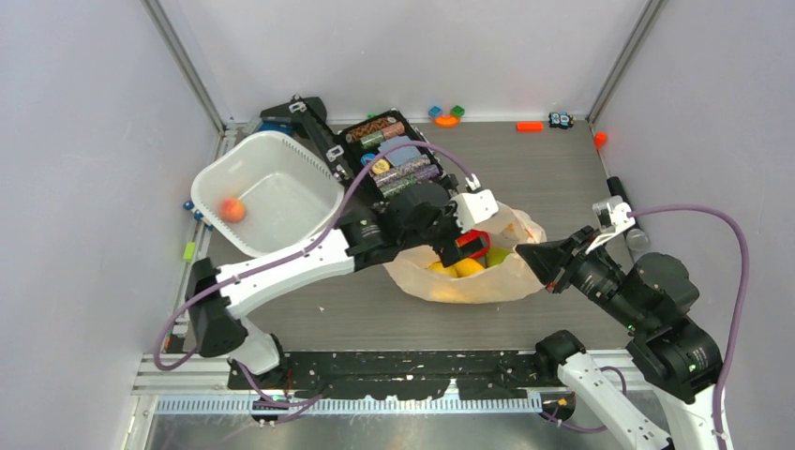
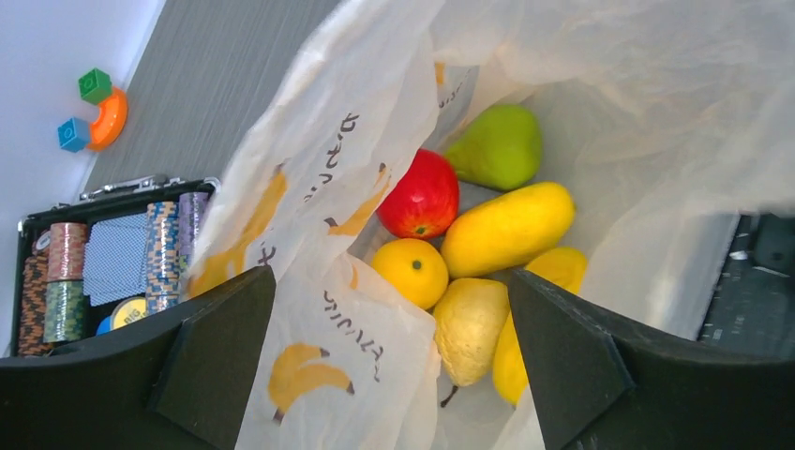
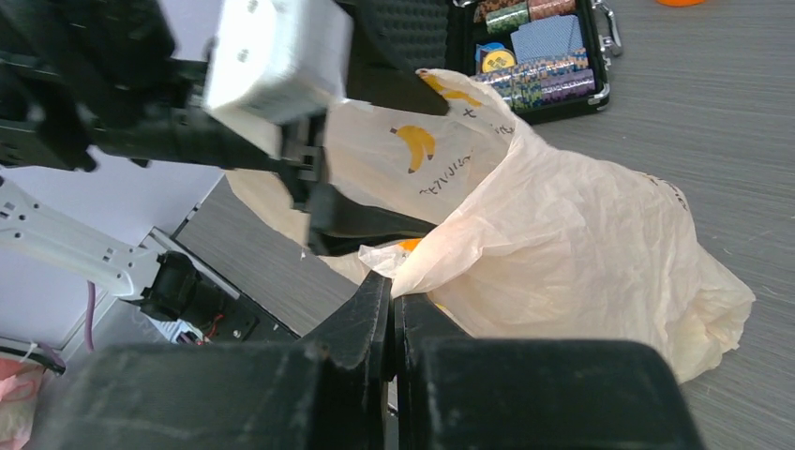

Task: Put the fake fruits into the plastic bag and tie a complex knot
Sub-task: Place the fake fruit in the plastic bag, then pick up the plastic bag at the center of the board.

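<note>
The left gripper [image 2: 389, 295] hangs wide open over the mouth of the plastic bag [image 3: 581, 234], mid-table. Inside lie the fruits [image 2: 506, 228] (a red apple [image 2: 419, 194], a green pear [image 2: 497, 145], several yellow ones). The right gripper [image 3: 394, 291] is pinched shut on the bag's right edge.

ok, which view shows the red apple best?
Left wrist: the red apple lies unobstructed in the plastic bag. Top external shows only a red patch under the left tool. Right wrist: bag wall hides it.
</note>
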{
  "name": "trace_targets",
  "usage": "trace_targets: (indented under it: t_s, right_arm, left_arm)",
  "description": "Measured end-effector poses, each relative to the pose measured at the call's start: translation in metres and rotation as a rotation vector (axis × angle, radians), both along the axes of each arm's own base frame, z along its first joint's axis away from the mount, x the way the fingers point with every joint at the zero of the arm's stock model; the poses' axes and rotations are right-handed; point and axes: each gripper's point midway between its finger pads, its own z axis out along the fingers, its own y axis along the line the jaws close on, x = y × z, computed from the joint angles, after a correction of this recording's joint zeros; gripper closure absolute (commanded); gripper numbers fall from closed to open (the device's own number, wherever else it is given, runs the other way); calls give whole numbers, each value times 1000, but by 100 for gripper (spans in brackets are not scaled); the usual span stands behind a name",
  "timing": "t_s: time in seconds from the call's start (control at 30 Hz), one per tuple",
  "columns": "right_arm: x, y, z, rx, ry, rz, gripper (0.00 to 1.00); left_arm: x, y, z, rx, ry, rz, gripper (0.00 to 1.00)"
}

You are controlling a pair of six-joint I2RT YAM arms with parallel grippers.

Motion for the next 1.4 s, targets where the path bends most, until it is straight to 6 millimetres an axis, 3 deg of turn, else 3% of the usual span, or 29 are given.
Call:
trace_targets:
  t_s: [0.23,0.33,0.47,0.57,0.7,0.8,0.87,1.07,1.17,1.3,1.4]
  right_arm:
    - [3,-7,1,-9,-20,-41,95]
    - [5,-10,2,-15,-25,-57,95]
    - [9,-10,2,-18,-42,-69,95]
    - [14,-9,-3,-22,-41,-70,95]
    - [19,-6,-11,-27,-28,-67,95]
    - [19,-5,-13,-23,-26,-62,95]
    - [20,-4,-12,-18,-29,-59,95]
    - [19,-2,-11,-7,-27,-50,95]
    - [19,-2,-11,-6,-26,-50,95]
    - [19,-1,-11,-5,-25,-49,95]
    - [18,-1,-11,-5,-25,-47,95]
  left_arm:
    - [-37,45,67,-162,71,12,1]
    - [-58,81,103,-299,119,62,1]
    - [-74,125,124,-450,189,167,1]
    - [-74,149,107,-511,267,277,1]
    - [-72,171,53,-599,422,409,1]
    - [-72,175,20,-644,523,459,1]
    - [-74,171,9,-668,583,458,1]
    - [-89,148,33,-772,688,314,1]
    - [-94,138,43,-801,721,251,8]
    - [-100,130,40,-813,759,203,23]
    - [-101,125,37,-809,786,188,24]
